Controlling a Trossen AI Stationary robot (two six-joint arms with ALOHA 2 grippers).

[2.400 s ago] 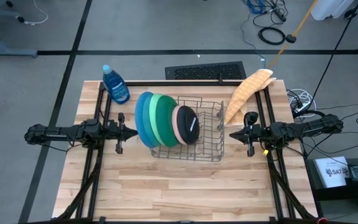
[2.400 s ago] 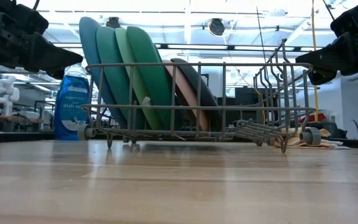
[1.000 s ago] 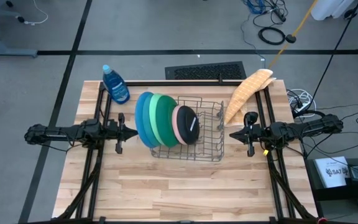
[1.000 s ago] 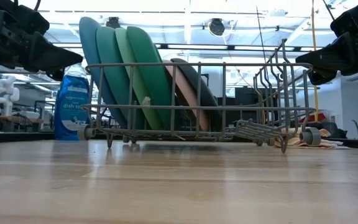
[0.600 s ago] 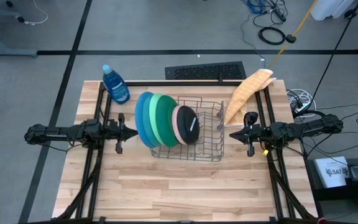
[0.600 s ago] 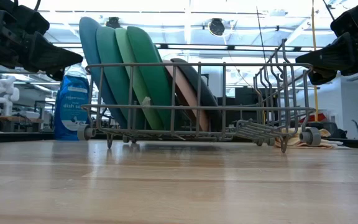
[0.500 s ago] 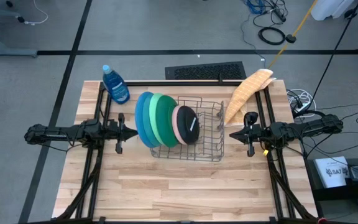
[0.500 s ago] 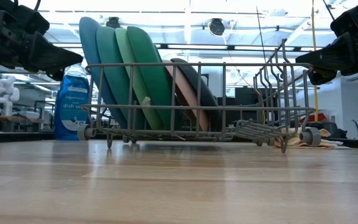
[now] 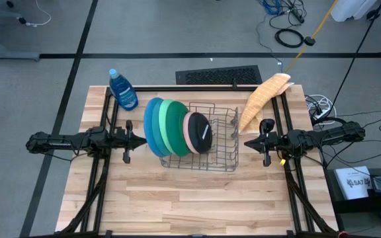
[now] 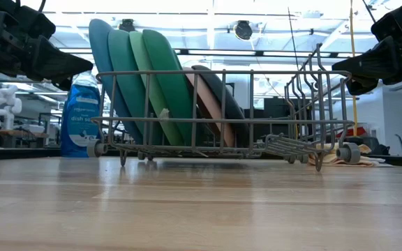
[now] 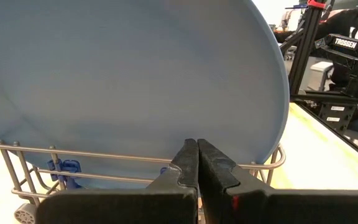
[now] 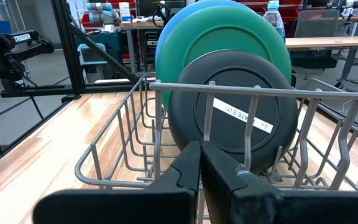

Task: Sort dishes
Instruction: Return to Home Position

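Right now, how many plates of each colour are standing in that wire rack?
Blue plate: 1
Teal plate: 1
Green plates: 2
Pink plate: 1
Black plate: 1
Total: 6 plates, all standing on edge in the wire dish rack.

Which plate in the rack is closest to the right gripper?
The black plate, the small one at the row's end facing the right gripper; the pink plate, green plates, teal plate and blue plate stand behind it.
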